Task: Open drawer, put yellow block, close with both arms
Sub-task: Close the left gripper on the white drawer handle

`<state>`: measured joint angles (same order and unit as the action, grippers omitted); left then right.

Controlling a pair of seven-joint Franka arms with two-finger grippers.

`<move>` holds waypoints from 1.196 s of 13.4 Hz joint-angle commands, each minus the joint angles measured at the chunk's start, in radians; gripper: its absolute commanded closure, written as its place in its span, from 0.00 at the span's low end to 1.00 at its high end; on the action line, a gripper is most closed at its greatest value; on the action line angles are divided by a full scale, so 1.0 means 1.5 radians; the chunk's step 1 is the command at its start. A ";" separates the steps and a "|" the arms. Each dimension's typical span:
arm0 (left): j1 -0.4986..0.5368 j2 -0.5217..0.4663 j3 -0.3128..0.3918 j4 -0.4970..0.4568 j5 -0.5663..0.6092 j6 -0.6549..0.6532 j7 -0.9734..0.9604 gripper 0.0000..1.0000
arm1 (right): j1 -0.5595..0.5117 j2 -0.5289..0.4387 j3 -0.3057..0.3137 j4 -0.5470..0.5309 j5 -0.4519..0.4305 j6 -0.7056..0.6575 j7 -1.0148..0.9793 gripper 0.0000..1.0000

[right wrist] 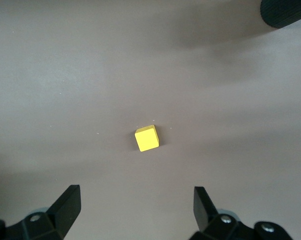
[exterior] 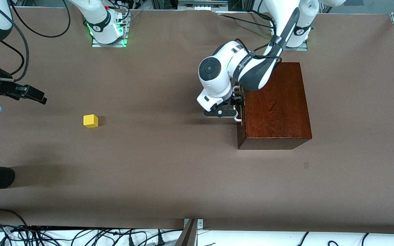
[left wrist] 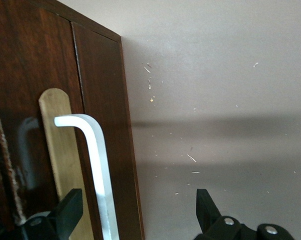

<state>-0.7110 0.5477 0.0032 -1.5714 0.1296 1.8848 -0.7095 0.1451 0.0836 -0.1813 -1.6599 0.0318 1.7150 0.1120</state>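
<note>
Robot lab: bolted arms (exterior: 108,24), cable tangles (exterior: 80,235)

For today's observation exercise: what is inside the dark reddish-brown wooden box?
Nothing inside shows: the glossy reddish-brown wooden box has its drawer shut. Only its white bar handle shows, between the left gripper's open fingers.

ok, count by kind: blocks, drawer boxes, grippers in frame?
Yellow block: 1
Wooden box with drawer, shut, white handle: 1
Grippers: 2, left gripper open at the handle, right gripper open over the block
Total: 4
</note>
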 commanded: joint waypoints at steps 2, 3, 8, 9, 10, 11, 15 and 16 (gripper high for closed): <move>0.007 -0.009 -0.002 -0.017 0.019 0.007 0.015 0.00 | -0.006 0.000 0.003 0.005 0.004 -0.009 -0.003 0.00; 0.007 -0.004 -0.003 -0.017 0.019 0.010 0.010 0.00 | -0.006 0.000 0.003 0.005 0.004 -0.009 -0.003 0.00; 0.006 0.020 -0.003 -0.016 0.010 0.040 0.000 0.00 | -0.004 0.003 0.003 0.005 0.003 -0.009 -0.002 0.00; 0.006 0.023 -0.003 -0.016 0.009 0.041 -0.002 0.00 | -0.004 0.003 0.003 0.005 0.003 -0.009 -0.002 0.00; 0.006 0.025 -0.003 -0.016 0.009 0.041 -0.003 0.00 | -0.003 0.004 0.004 0.005 0.003 -0.009 -0.002 0.00; 0.006 0.028 -0.004 -0.015 0.009 0.042 -0.004 0.00 | -0.004 0.004 0.004 0.005 0.003 -0.009 -0.002 0.00; 0.005 0.034 -0.004 -0.012 -0.018 0.065 -0.026 0.00 | -0.003 0.005 0.003 0.005 0.002 -0.009 -0.002 0.00; 0.003 0.036 -0.004 -0.008 -0.033 0.066 -0.030 0.00 | -0.003 0.005 0.004 0.005 0.002 -0.009 -0.002 0.00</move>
<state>-0.7071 0.5935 0.0000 -1.5795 0.1235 1.9504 -0.7371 0.1455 0.0885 -0.1803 -1.6602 0.0318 1.7146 0.1119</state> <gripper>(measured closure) 0.000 0.000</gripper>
